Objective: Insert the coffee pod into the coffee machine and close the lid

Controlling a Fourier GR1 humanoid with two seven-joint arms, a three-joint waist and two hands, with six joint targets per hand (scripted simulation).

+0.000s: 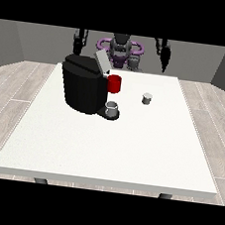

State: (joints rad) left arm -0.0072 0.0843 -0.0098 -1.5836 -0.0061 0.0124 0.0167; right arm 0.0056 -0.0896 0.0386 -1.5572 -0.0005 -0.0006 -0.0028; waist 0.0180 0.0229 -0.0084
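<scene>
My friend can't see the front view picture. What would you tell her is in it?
A black coffee machine with its lid up stands on a white table, a grey cup under its spout. A small pod sits alone to the right, and a robot waits behind with both arms hanging down.

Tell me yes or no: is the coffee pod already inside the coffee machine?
No, the small grey coffee pod stands on the white table, apart from the black coffee machine, whose lid is up.

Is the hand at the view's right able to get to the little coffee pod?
Probably yes: the coffee pod stands alone on the white table, nothing between it and the hand.
</scene>
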